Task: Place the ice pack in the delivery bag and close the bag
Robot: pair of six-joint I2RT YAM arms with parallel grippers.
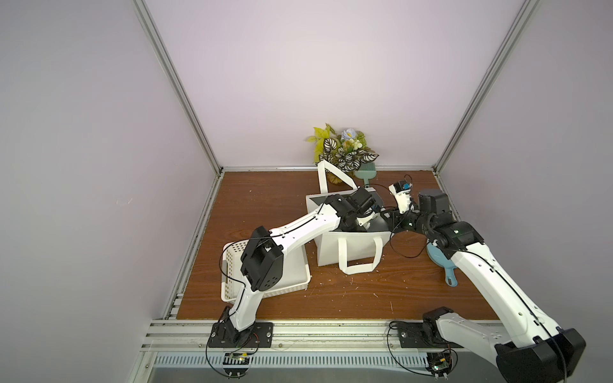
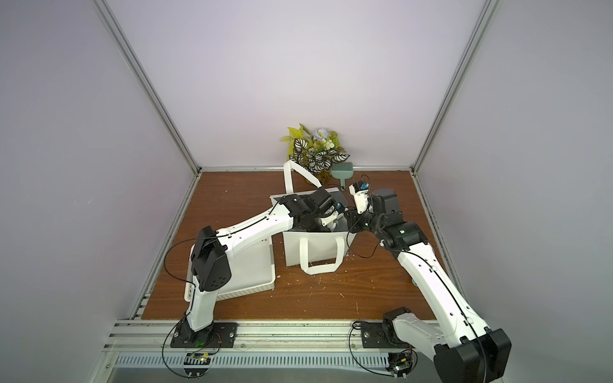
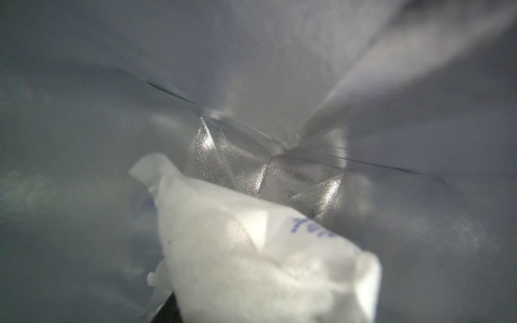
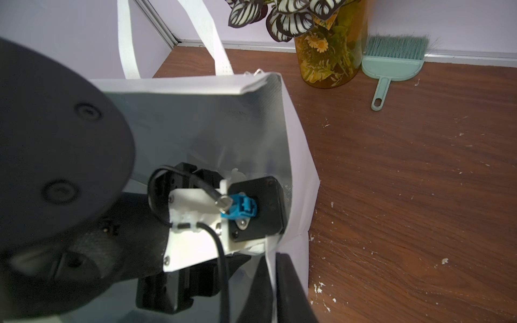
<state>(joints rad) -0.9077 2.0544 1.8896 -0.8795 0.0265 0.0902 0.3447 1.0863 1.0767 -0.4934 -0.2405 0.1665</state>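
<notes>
The ice pack [image 3: 251, 251] is down inside the delivery bag [image 1: 351, 248]. In the left wrist view it is a soft white pouch with blue writing, very close up. The shiny silver bottom of the bag is behind it. It looks low in the bag, but I cannot tell if it lies on the bottom yet.

Nearest the front, the white basket [image 1: 300, 280] sits on the brown table [image 1: 331, 298]. The left arm reaches over it.

A bit further back stands the bag, with its mouth open at the top. The left gripper [image 1: 362, 226] dips into that mouth, I think so the pack goes in deep and does not fall out. The pack hides its fingers, so I cannot tell if they are apart or pinching the pack.

The right gripper [image 4: 272, 285] is pinched tight on the side edge of the bag. I think it holds there so the floppy wall does not fold in and the bag does not slide.

Under the right arm lies a blue scoop [image 1: 441, 262]. Far back by the wall are a green brush [image 4: 391, 61] and a jar of flowers [image 4: 327, 56], just behind the bag.
</notes>
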